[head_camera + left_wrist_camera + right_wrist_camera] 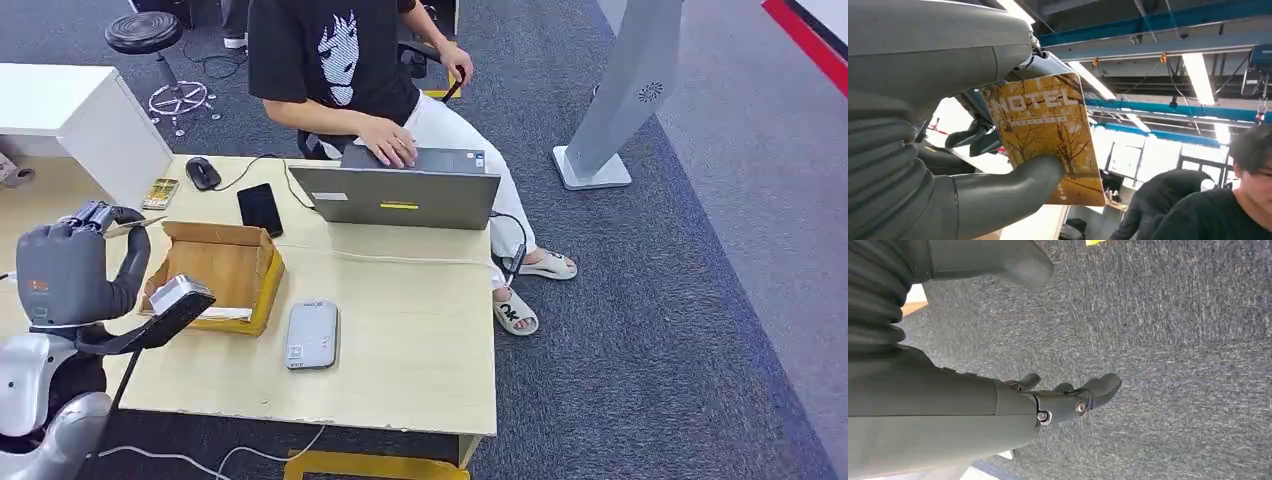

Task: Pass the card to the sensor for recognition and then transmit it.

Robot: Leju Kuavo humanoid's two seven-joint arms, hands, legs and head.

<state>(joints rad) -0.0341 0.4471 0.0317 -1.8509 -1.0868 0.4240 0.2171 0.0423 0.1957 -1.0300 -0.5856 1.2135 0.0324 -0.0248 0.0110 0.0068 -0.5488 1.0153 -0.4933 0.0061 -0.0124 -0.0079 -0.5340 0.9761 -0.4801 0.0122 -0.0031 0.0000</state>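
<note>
Head view: wooden table [420,330] w/ laptop [400,195], grey carpet [680,300] around.

The card [1045,137] is showing an autumn print of bare-branched trees on a golden-yellow ground, with "HOTEL" across one end in pale letters (the smaller print beneath is too fine to read). It is being pinched between the thick grey thumb and the darker fingers of the left hand [70,265], raised off the table at the near left. The sensor [312,334], a flat pale grey rounded-corner pad, is lying face up on the tabletop just beside the open cardboard box.
</note>
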